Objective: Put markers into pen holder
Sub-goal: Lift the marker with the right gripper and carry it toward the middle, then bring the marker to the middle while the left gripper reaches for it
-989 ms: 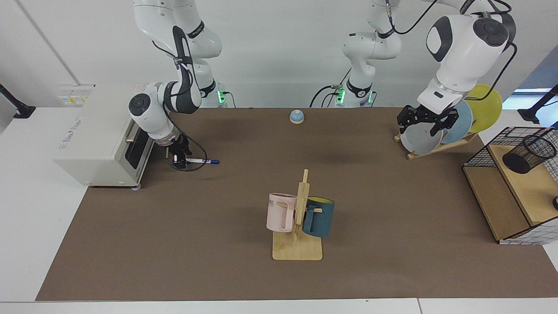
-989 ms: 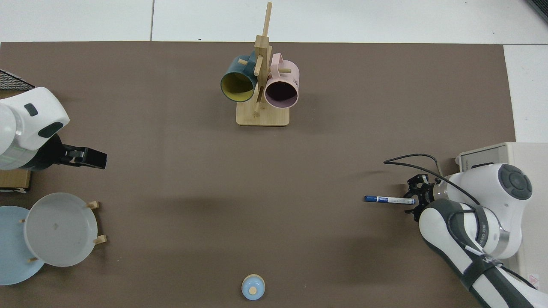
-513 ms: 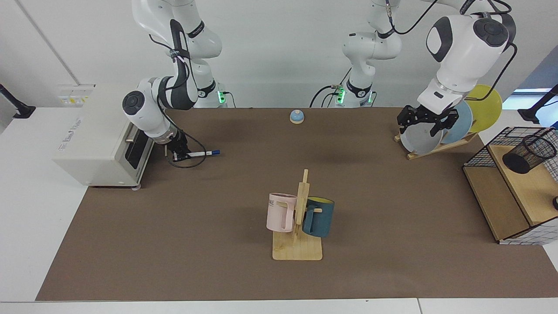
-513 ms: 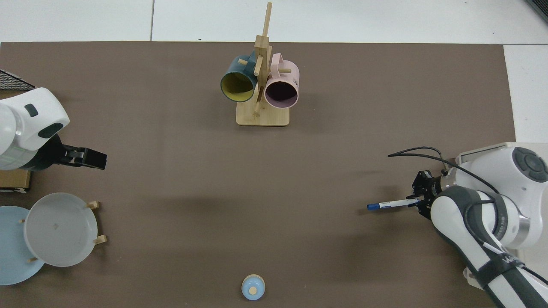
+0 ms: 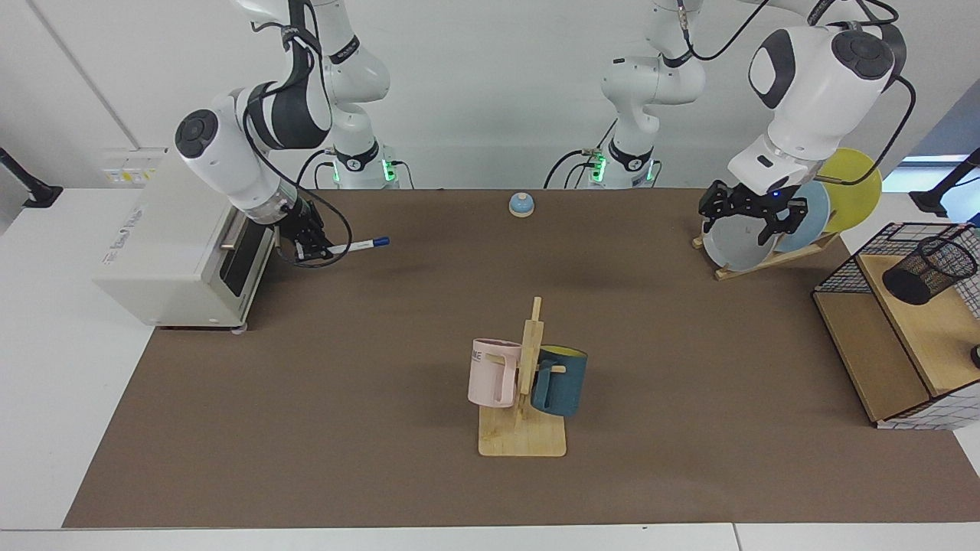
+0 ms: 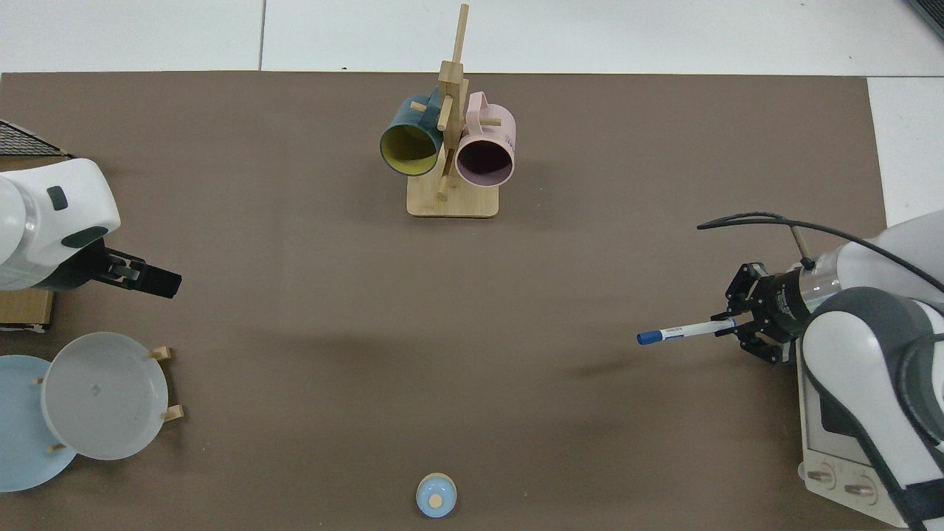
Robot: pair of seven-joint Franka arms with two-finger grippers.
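**Holding the marker by its tail: where this carry can slip**

Gripping only the very end of the marker [image 5: 356, 245], your right claw [image 5: 314, 249] is clenched on it just in front of the white toaster oven [image 5: 164, 245], and the rest of the body sticks out sideways, blue cap toward the middle of the table [image 5: 429, 321]. In the top view the right claw [image 6: 734, 324] pinches the marker [image 6: 682, 332] at one tip, with the whole length clear of the fingers and lifted off the table. That long overhang is your main risk: a quick swing or a hard stop could let it pivot or slide out.

Next worry is distance. The pen holder [image 5: 929, 269] sits upright on the wooden board of the wire basket [image 5: 842, 268] at the far side, well apart from the marker, so you likely need a long reach or a handover. Your left claw [image 5: 752, 218] hangs open beside the plate rack [image 5: 766, 256], waiting; a pass there could knock the grey plate [image 5: 735, 243].

Mind the mug stand [image 5: 524, 398] mid-table if you cross low, and expect a level marker to catch the holder's rim unless you tip it end-first.
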